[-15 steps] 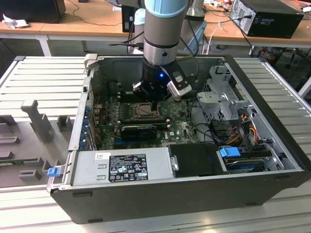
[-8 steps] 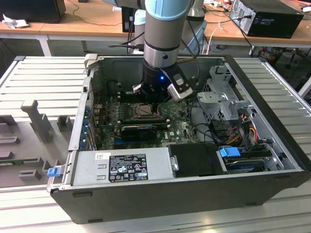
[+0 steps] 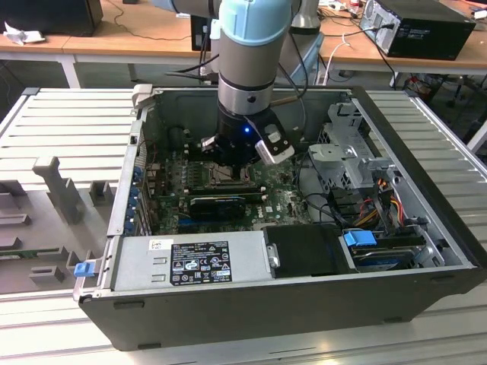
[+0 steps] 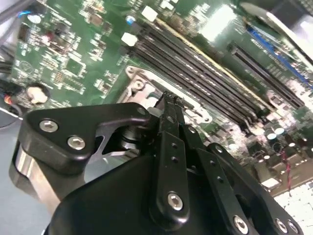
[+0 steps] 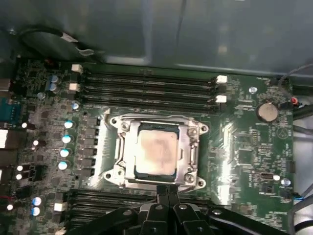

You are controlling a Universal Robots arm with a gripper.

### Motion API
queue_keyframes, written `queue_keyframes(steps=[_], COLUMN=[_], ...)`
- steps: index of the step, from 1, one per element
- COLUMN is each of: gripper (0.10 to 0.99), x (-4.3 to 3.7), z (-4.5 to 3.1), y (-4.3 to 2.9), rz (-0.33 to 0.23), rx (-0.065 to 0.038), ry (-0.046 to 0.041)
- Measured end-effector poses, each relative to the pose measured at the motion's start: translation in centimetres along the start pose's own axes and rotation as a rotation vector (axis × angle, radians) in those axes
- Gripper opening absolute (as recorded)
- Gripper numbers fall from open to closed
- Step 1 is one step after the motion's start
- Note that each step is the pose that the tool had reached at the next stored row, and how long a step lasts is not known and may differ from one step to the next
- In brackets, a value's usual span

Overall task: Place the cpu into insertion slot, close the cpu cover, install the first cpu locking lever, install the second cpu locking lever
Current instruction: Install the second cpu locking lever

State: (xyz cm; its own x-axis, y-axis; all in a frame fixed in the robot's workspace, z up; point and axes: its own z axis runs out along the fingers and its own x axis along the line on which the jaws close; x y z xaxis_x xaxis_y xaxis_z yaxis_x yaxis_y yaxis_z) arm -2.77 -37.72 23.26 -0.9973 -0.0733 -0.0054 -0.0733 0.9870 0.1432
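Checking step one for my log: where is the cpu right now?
In the first wrist view the cpu lies in the socket, framed by the cpu cover, with the end effector at the socket's edge.

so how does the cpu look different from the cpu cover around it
In the first wrist view the cpu is a solid square with a pale tan-silver face; the cpu cover is a grey metal frame with an open centre. The cpu fills the middle, while the cpu cover rings it, lying flat over its edges. The cpu face is plain; the cpu cover has tabs sticking out at its corners. Both are square, metallic and lie level on the green board.
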Motion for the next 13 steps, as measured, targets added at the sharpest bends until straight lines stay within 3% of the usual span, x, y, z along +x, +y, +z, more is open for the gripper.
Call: queue_keyframes(steps=[2, 4, 9, 13], gripper=[0.106, 0.106, 0.106, 0.106], x=[1.37, 1.97, 2.33, 3.09], z=[0.12, 0.4, 1.4, 1.41], y=[-0.03, -0.07, -0.21, -0.54], rz=[0.0, -0.001, -0.009, -0.012], rx=[0.0, 0.0, -0.003, -0.013], ry=[0.0, -0.0001, 0.0012, 0.0007])
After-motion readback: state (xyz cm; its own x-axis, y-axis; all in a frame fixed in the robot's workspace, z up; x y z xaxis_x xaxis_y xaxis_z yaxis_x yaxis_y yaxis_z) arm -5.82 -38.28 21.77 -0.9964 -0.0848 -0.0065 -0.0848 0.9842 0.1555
